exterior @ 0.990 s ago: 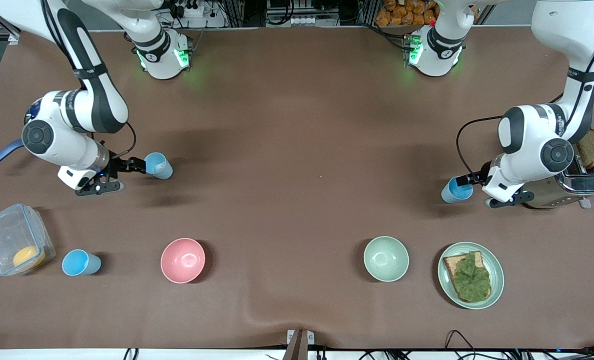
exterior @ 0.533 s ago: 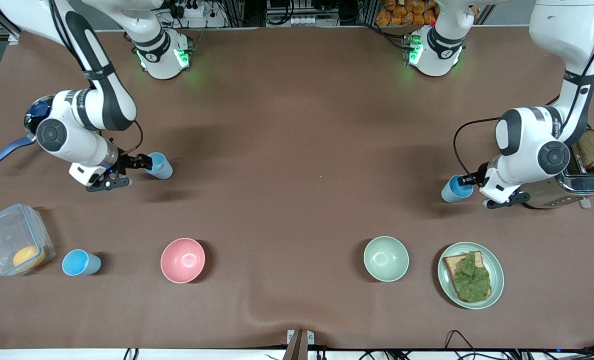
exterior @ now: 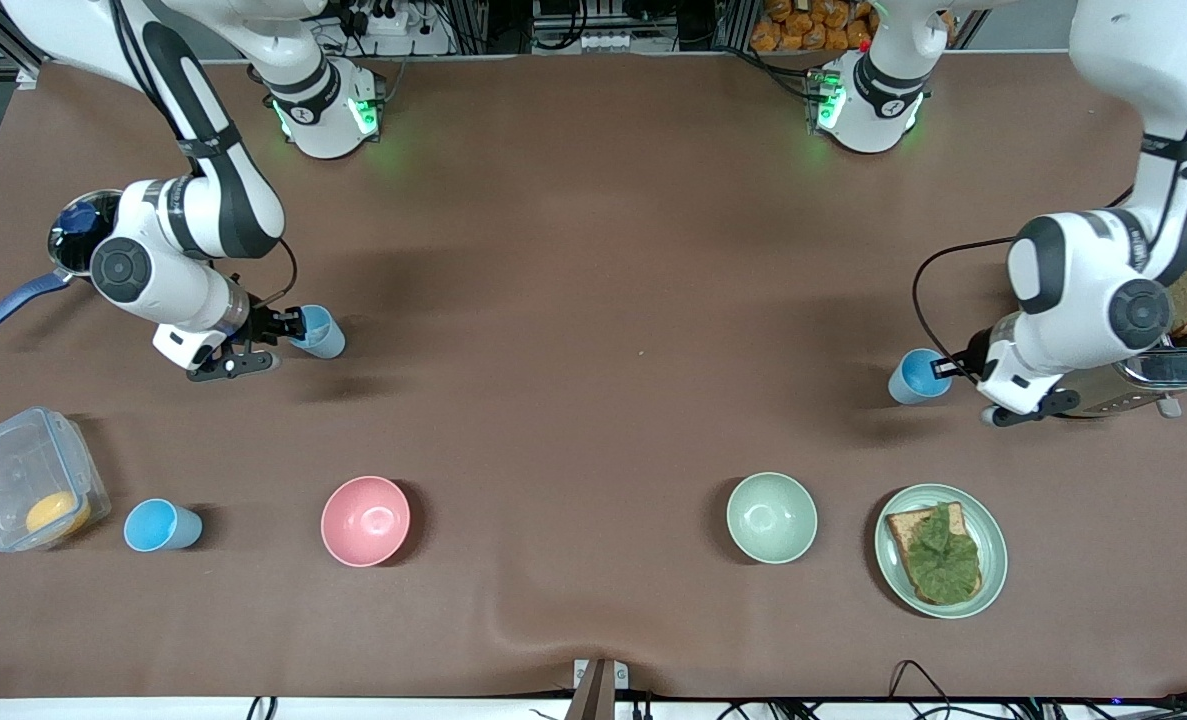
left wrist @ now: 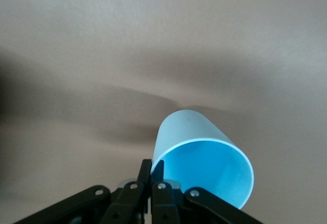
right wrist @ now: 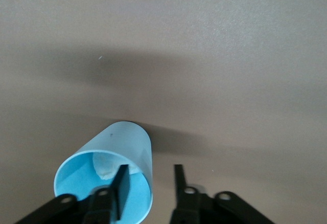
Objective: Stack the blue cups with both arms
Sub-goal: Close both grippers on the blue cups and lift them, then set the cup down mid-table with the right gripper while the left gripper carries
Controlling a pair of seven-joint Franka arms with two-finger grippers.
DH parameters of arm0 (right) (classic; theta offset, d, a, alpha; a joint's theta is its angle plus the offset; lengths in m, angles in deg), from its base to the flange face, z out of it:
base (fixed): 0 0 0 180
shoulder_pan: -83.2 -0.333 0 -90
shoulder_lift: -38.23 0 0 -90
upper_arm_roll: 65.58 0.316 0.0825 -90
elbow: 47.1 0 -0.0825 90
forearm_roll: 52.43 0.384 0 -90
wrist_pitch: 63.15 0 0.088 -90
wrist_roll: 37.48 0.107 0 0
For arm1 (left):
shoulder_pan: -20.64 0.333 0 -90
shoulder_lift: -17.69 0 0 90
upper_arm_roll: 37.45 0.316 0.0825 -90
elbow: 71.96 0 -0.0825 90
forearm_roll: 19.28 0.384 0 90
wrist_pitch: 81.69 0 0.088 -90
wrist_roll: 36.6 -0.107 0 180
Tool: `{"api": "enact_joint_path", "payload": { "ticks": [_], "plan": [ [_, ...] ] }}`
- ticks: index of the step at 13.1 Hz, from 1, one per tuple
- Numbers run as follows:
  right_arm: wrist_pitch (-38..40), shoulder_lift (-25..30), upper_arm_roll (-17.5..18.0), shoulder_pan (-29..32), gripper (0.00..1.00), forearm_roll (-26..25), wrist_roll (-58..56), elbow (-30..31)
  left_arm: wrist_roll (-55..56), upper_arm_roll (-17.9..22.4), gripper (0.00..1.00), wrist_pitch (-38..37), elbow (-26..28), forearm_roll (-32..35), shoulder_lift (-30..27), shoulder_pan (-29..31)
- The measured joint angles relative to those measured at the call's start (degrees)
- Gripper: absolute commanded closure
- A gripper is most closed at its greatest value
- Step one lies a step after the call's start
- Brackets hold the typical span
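Three blue cups show. One blue cup (exterior: pixel 321 333) stands near the right arm's end. My right gripper (exterior: pixel 291 326) is open and straddles its rim, one finger inside the cup (right wrist: pixel 110 155) and one outside, as the right wrist view (right wrist: pixel 149 183) shows. My left gripper (exterior: pixel 945 369) is shut on the rim of a second blue cup (exterior: pixel 916 377) beside the toaster. The left wrist view shows the fingers pinching that cup's (left wrist: pixel 204 152) wall (left wrist: pixel 152 169). A third blue cup (exterior: pixel 158 526) stands alone beside the plastic box.
A pink bowl (exterior: pixel 365 520), a green bowl (exterior: pixel 771 517) and a plate with topped toast (exterior: pixel 993 545) stand nearer the front camera. A toaster (exterior: pixel 1158 372) is at the left arm's end. A plastic box (exterior: pixel 13 470) and a pan (exterior: pixel 73 232) are at the right arm's end.
My right gripper moved in onto its cup, and one finger now sits inside the rim. My left gripper and its cup shifted slightly toward the toaster.
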Motion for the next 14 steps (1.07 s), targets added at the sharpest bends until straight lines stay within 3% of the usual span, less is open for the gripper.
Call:
{"api": "enact_joint_path", "payload": {
  "ticks": [1, 8, 11, 14],
  "plan": [
    [0.0, 0.0, 0.0, 0.0, 0.99, 0.0, 0.3, 0.1, 0.2, 0.0, 1.0, -2.9, -2.2, -0.9, -1.2, 0.2],
    [4.7, 1.6, 0.4, -6.5, 1.0, 1.0, 9.6, -1.4, 0.2, 0.0, 1.0, -29.0, -23.6, -1.8, -6.2, 0.7],
    [11.4, 3.8, 0.5, -11.4, 1.0, 4.5, 13.4, -5.4, 0.2, -0.3, 1.0, -34.8, -28.1, -1.8, -6.2, 0.6],
    [13.0, 4.9, 0.7, -20.8, 1.0, 4.9, 25.4, -7.6, 0.2, -1.0, 1.0, -36.7, -29.6, -1.8, -6.2, 0.5]
  ]
}}
